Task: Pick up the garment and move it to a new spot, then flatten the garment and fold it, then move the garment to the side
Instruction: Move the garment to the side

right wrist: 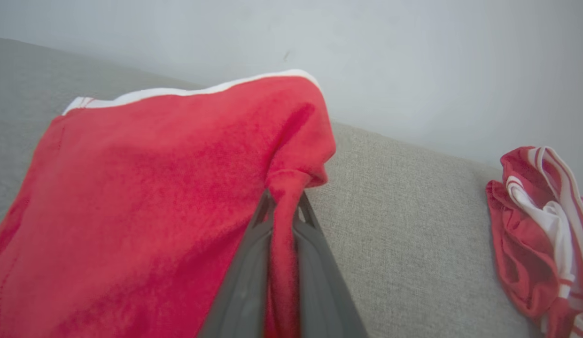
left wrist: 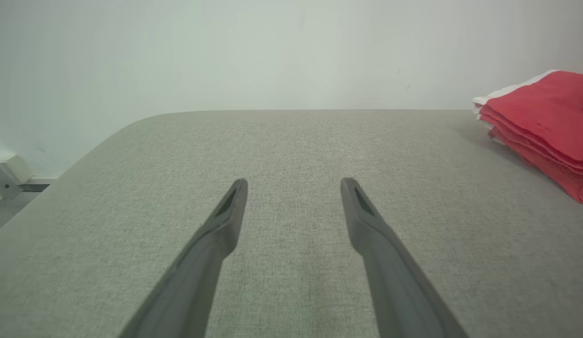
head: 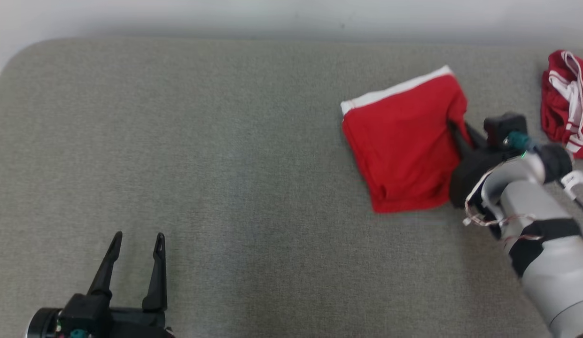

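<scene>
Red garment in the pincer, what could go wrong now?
1. The right pincer is shut on just a small bunch at the edge of the garment, so it may slip free, or the layers may unfold when pulled.
2. The striped garment lies close by on the right; a move that way could bump it.

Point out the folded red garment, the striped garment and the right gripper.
folded red garment (head: 404, 150), head view, red middle
striped garment (head: 568, 91), head view, white-striped folds
right gripper (right wrist: 284, 203), right wrist view, between its fingertips
</scene>
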Tool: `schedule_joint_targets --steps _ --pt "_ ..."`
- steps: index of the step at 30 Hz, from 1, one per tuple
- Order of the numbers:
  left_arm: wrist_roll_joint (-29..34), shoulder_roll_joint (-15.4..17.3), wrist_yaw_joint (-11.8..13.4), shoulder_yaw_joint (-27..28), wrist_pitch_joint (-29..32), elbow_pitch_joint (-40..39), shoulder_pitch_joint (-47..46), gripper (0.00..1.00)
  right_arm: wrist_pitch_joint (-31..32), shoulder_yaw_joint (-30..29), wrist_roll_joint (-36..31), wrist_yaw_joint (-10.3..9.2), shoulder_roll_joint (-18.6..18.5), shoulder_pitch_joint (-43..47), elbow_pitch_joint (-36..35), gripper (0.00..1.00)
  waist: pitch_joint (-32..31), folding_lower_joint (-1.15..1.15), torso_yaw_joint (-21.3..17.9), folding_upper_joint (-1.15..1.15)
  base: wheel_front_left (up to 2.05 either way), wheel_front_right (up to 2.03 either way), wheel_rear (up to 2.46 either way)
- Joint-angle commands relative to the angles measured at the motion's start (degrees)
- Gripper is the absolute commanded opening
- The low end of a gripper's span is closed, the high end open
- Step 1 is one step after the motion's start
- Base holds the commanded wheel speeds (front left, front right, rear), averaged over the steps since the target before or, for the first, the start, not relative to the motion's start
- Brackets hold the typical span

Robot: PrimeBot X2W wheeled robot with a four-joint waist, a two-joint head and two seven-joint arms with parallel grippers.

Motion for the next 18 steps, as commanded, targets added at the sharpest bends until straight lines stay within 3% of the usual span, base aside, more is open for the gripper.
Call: schedule_joint_targets --steps 1,11,18 --pt "-0.5 0.6 0.1 -0.3 -0.1 -0.5 -1.5 1.0 0.6 1.2 0.7 -0.17 -1.6 -1.9 -1.1 0.0 3.6 -0.01 -2.2 0.0 0.0 0.0 0.0" --pt "-0.8 4.1 0.1 -2.0 -0.1 -4.0 -5.7 1.0 6.6 5.9 3.0 -0.17 -13.2 -11.2 -10.5 0.0 13.1 -0.01 -8.1 0.0 0.0 0.0 0.0" --pt "-1.2 6.4 0.1 -1.6 -0.1 -6.3 -5.7 1.0 11.0 5.7 5.4 -0.17 -21.2 -13.4 -16.9 0.0 16.9 -0.01 -11.8 0.0 0.0 0.0 0.0"
